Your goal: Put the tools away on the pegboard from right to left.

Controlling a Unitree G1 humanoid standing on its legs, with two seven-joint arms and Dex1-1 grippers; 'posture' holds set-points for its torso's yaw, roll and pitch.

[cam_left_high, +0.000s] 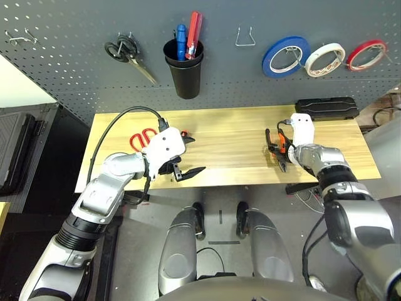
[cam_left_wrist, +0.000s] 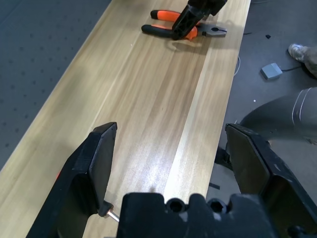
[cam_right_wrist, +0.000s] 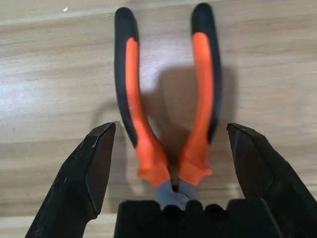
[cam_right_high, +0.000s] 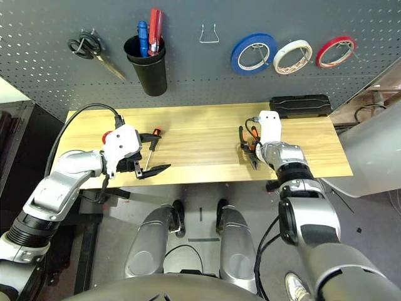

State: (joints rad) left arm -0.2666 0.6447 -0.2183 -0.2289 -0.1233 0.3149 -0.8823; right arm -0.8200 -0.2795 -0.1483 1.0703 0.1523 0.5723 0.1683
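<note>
- Currently, the right gripper [cam_right_wrist: 172, 130] stands wide open above the pliers [cam_right_wrist: 171, 144], which lie on the tabletop [cam_left_high: 219, 141].
- The left gripper [cam_left_wrist: 171, 129], wide open, holds nothing.
- Farther off, the whitish tape roll [cam_left_high: 325, 60] hangs on the pegboard [cam_left_high: 144, 22].

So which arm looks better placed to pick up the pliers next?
Probably the right. Its open gripper is right over the pliers, with one of its fingers on either side of them. The left gripper hovers farther along the table, near the screwdriver.
</note>
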